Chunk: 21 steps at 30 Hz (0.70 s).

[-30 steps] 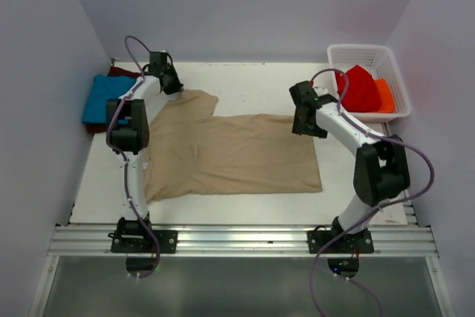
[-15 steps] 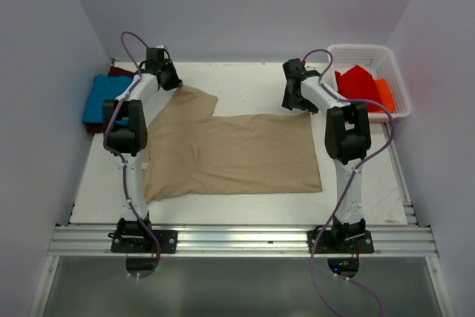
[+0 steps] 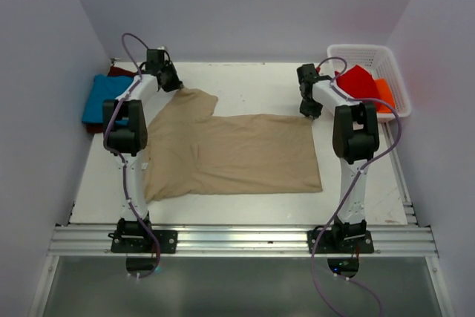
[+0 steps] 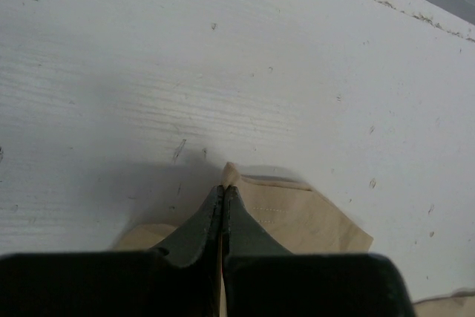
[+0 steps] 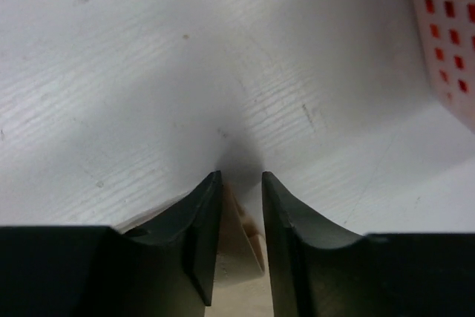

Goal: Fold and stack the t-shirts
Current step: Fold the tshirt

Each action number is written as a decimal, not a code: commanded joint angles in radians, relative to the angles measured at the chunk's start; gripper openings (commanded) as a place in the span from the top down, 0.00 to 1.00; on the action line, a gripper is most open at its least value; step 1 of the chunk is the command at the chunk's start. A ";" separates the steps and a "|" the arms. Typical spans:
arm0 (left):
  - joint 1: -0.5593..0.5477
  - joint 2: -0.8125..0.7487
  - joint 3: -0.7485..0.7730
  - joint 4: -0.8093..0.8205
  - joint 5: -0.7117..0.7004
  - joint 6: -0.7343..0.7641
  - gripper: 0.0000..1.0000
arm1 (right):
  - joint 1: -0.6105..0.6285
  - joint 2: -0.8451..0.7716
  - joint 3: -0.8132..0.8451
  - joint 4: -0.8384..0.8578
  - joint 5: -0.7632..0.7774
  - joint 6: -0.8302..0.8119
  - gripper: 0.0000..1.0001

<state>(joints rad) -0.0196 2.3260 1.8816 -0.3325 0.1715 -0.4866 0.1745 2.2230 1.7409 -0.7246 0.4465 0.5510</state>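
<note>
Pinching a fold of the tan t-shirt [image 4: 297,217], the left gripper [image 4: 223,192] was clamped tight; the right gripper [image 5: 240,177] stood slightly parted, that shirt's corner lying between its fingers.

A white basket [image 3: 361,49] holds red cloth [image 3: 358,88] and orange cloth [image 3: 384,94].

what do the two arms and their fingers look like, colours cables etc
Both the left arm and right arm have white tubular links with chunky black joint housings and black base plates. A purplish-grey cable loops loosely along each one. The fingers are matte black tapered wedges, plain, with no markings visible.
</note>
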 commanded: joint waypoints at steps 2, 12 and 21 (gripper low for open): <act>0.012 -0.068 -0.015 0.001 0.010 0.008 1.00 | 0.000 -0.075 -0.101 0.027 -0.087 0.024 0.69; 0.012 -0.085 -0.029 -0.005 0.010 0.006 1.00 | 0.000 -0.190 -0.184 0.056 -0.147 0.015 0.63; 0.012 -0.102 -0.055 -0.003 0.005 0.013 1.00 | 0.005 -0.302 -0.262 0.105 -0.244 -0.011 0.76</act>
<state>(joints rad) -0.0196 2.2864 1.8370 -0.3351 0.1711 -0.4862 0.1757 2.0350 1.5101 -0.6575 0.2531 0.5556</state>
